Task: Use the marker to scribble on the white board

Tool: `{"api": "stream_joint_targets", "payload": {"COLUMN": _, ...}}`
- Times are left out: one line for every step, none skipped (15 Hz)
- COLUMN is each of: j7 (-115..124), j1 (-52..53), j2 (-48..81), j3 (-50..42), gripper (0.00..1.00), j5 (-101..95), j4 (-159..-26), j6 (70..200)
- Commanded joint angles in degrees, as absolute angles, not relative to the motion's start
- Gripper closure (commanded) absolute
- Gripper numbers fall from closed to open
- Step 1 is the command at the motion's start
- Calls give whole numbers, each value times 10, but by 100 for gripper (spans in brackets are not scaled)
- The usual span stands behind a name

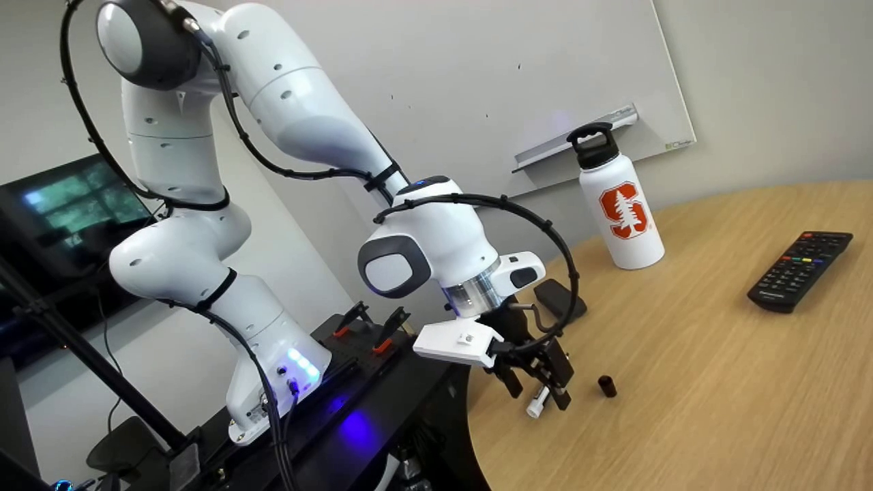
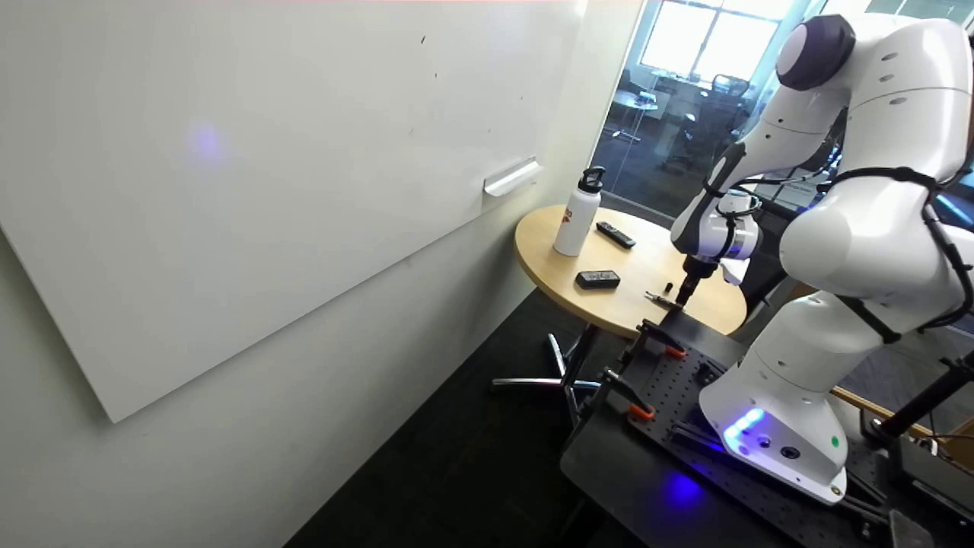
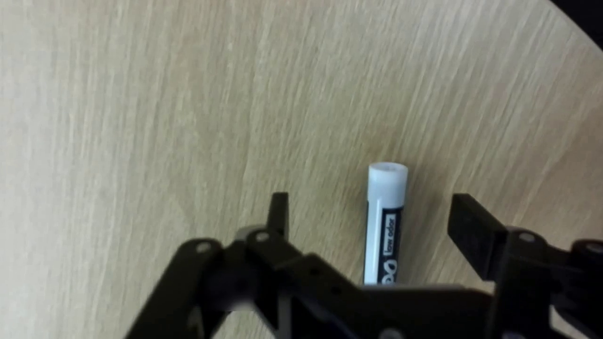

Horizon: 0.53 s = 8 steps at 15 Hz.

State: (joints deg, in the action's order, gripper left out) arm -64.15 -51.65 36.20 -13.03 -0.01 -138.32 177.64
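White marker lying on the tabletop, between the fingers of a spread pincer

Bearings are clock hours in an exterior view, the marker at the dial's centre.

Ten o'clock, farthest left: screen, dark-framed, its picture lit blue-green.

Nine o'clock (base): robot arm, white, jointed, black cables strapped along it; blue lights at the foot.

Ten o'clock, near the arm's base: two clamps, black, with orange ends.

Twelve o'clock: white board, large, bearing a few small dark flecks; a narrow pale ledge low on it. Shown in both exterior views.

Centre: pincer, dark, two-fingered, directed downward, its fingers wide apart. In the wrist view a gap shows on each side of the marker; nothing is pinched. Whether the fingertips touch the tabletop cannot be told.

Centre: marker, barrel white, label black and lettered "low odor"; the rest hidden behind the pincer in the wrist view.

Just past twelve o'clock: block, small, black, rectangular, partly behind a cable.

Nearly three o'clock, near the marker: cylinder, short, dark.

One o'clock: bottle, white, upright, with black handled lid and red emblem bearing a white tree.

Two o'clock, farthest right, well apart from the marker: remote control, black, lying flat, a few buttons coloured.
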Motion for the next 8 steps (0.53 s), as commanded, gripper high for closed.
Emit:
{"api": "stream_joint_targets", "payload": {"j7": -598, "j1": -529, "j2": 374, "j3": -125, "gripper": 44, "j5": -45, "j4": -1373, "j6": 1797}}
{"api": "stream_joint_targets", "payload": {"j7": -589, "j1": -528, "j2": 376, "j3": -126, "gripper": 51, "j5": -53, "j4": -1370, "j6": 1795}}
{"api": "stream_joint_targets", "payload": {"j7": -582, "j1": -528, "j2": 378, "j3": -127, "gripper": 59, "j5": -60, "j4": -1368, "j6": 1794}}
{"api": "stream_joint_targets", "payload": {"j7": -575, "j1": -528, "j2": 380, "j3": -128, "gripper": 66, "j5": -67, "j4": -1366, "j6": 1793}}
{"api": "stream_joint_targets", "payload": {"j7": -569, "j1": -527, "j2": 381, "j3": -129, "gripper": 75, "j5": -72, "j4": -1365, "j6": 1793}}
{"api": "stream_joint_targets", "payload": {"j7": -562, "j1": -524, "j2": 381, "j3": -131, "gripper": 81, "j5": -77, "j4": -1364, "j6": 1794}}
{"api": "stream_joint_targets", "payload": {"j7": -557, "j1": -523, "j2": 382, "j3": -132, "gripper": 90, "j5": -83, "j4": -1365, "j6": 1795}}
{"api": "stream_joint_targets", "payload": {"j7": -550, "j1": -520, "j2": 381, "j3": -134, "gripper": 97, "j5": -88, "j4": -1365, "j6": 1795}}
